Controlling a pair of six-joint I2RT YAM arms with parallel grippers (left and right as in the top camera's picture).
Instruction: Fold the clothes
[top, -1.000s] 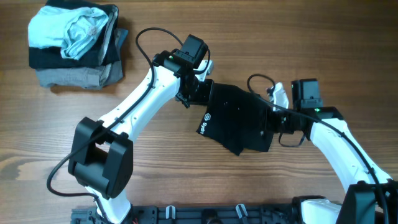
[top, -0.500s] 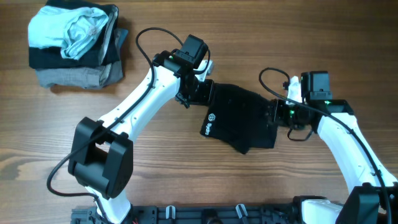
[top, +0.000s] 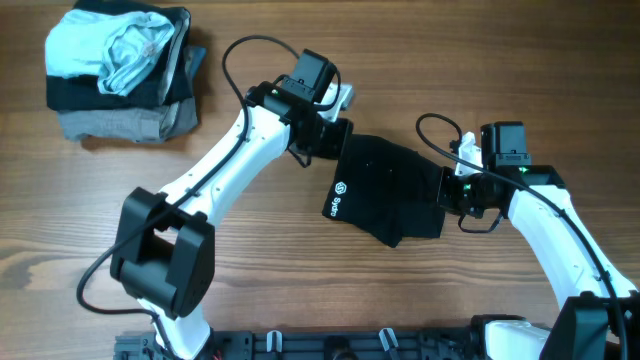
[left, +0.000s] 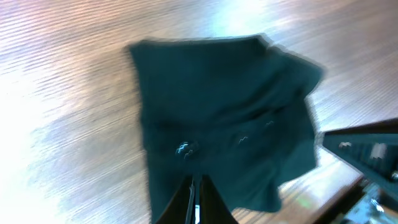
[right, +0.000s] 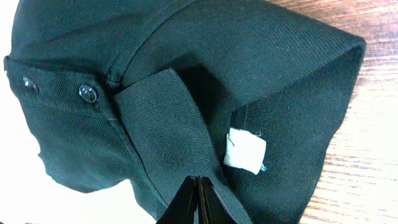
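Overhead view, entry 1: black shirt (top: 390, 195), folded into a compact, uneven packet. It lies centre-right of frame on the wooden table (top: 300, 290), with the white round logo (top: 339, 188) at its left edge and one corner sagging toward the bottom of frame.

Entry 2: left gripper (top: 335, 133), at the packet's upper-left corner, jaws closed tip to tip. The left wrist view shows them meeting over the shirt's near hem at bottom centre. Whether any cloth is pinched between them cannot be told.

Entry 3: right gripper (top: 450, 190), at the packet's right edge, jaws likewise closed. The right wrist view places it at bottom centre over the ribbed collar strip (right: 165, 130), with the white label (right: 244, 150) just to the right.

Entry 4: stack of other garments (top: 120, 70), upper left, well apart from the shirt.

Risks, as judged:
- If either closed claw has caught a layer, drawing away would drag the fold open.
- The loose collar strip could snag on the right fingers.
- The sagging lower corner may spread, leaving the packet crooked.
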